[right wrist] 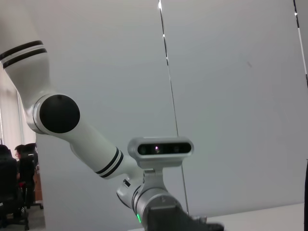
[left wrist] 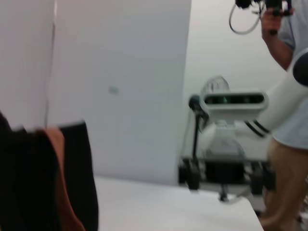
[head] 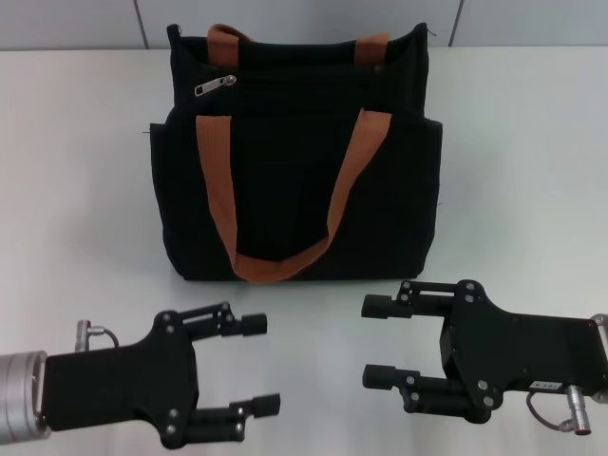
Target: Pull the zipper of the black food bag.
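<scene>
The black food bag (head: 294, 161) stands upright at the middle of the white table, with two orange-brown handles; one handle (head: 285, 204) hangs down its front. A small silver zipper (head: 215, 86) pull lies near the bag's top left edge. My left gripper (head: 258, 366) hovers open near the table's front, left of centre, apart from the bag. My right gripper (head: 378, 342) is open too, at the front right, just below the bag's bottom edge. In the left wrist view a slice of the bag (left wrist: 43, 178) with an orange strap shows.
The white table (head: 76, 190) spreads out on both sides of the bag. A grey wall panel runs behind it. In the left wrist view my own right arm shows, and a person (left wrist: 288, 120) stands beyond the table's end.
</scene>
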You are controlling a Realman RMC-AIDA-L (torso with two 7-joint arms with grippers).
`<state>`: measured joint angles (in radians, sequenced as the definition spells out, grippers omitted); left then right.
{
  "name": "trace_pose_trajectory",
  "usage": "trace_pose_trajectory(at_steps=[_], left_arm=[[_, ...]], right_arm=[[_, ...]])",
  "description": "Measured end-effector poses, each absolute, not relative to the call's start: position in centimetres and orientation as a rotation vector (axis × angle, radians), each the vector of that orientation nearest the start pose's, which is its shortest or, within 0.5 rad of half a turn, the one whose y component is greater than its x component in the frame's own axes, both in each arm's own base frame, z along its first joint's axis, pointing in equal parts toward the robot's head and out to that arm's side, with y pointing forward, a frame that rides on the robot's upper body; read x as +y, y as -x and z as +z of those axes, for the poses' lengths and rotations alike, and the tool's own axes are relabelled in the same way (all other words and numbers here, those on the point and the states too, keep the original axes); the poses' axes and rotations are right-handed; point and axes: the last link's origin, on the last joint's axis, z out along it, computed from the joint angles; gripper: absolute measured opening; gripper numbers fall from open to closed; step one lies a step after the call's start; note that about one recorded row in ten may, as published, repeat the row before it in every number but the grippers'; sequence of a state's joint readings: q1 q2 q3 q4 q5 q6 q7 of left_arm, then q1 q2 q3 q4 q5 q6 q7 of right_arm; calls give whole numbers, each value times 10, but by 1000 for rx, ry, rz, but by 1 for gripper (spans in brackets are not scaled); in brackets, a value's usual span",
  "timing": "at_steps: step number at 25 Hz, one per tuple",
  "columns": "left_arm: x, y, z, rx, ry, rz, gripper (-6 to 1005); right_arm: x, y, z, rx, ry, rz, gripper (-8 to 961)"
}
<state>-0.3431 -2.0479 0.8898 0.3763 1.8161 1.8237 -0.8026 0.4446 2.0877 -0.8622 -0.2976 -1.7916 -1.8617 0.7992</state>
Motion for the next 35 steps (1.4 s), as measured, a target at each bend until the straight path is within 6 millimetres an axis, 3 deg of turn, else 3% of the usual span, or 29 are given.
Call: trace_pose_trajectory(at_steps=[14, 16, 22, 28, 32, 35], left_arm=[[217, 294, -32, -262, 2851, -999, 753], [222, 293, -29, -248, 2788, -1021, 753], [240, 292, -14, -175, 2342, -1128, 751], [264, 318, 9, -338, 1995, -1030, 750], [291, 328, 6, -445, 1928, -917, 749], [300, 327, 2, -452, 1958, -880, 748]], right_arm=[[235, -250, -48, 174, 2831, 1248, 607], [235, -250, -48, 173, 2832, 1248, 607], [236, -247, -48, 167, 2836, 1261, 607], [234, -248, -50, 189, 2836, 1270, 607], [231, -245, -48, 167, 2817, 1319, 607], [230, -246, -49, 172, 2811, 1324, 606]])
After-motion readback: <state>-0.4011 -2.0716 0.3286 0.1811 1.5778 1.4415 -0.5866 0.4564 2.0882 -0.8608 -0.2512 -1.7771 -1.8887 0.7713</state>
